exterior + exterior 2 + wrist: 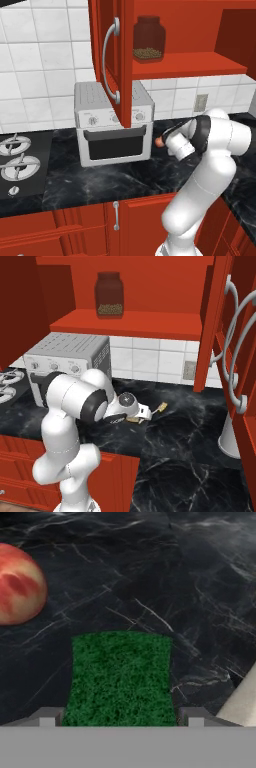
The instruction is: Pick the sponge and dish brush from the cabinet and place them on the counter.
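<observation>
Low over the counter [200,572], the hand [121,717] stands spread wide, fingers flanking the green sponge [121,677].

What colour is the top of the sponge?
Dark green and fuzzy-looking, on the sponge; the hand view shows it best.
</observation>
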Tool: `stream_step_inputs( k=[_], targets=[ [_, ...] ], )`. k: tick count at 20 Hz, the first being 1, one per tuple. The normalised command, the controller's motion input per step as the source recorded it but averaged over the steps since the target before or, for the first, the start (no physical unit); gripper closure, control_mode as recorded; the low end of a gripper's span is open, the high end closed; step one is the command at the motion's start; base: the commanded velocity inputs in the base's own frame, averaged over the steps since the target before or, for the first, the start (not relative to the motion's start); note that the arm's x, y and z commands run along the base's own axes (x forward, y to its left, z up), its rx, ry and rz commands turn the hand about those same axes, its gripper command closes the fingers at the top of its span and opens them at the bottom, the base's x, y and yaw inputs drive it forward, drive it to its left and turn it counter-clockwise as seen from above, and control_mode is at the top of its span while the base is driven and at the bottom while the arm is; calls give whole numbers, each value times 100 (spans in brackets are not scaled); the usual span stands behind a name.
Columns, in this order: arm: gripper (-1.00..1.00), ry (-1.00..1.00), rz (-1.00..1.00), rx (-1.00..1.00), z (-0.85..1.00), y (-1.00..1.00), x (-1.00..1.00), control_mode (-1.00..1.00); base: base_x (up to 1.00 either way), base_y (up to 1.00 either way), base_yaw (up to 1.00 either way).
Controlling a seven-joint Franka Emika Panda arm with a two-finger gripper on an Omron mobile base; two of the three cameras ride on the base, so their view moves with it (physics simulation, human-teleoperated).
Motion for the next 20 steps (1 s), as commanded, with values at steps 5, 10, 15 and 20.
stream_step_inputs(
  k=[5,10,15,20],
  targets=[
    [-100,8,-2,-2,25,0,-2,-100,0,0,0],
    [-100,7,-2,-4,38,0,-2,-100,0,0,0],
    [-100,3,-5,-2,39,0,-2,-100,0,0,0],
    [-100,1,-7,-1,47,1,3,-100,0,0,0]
  ],
)
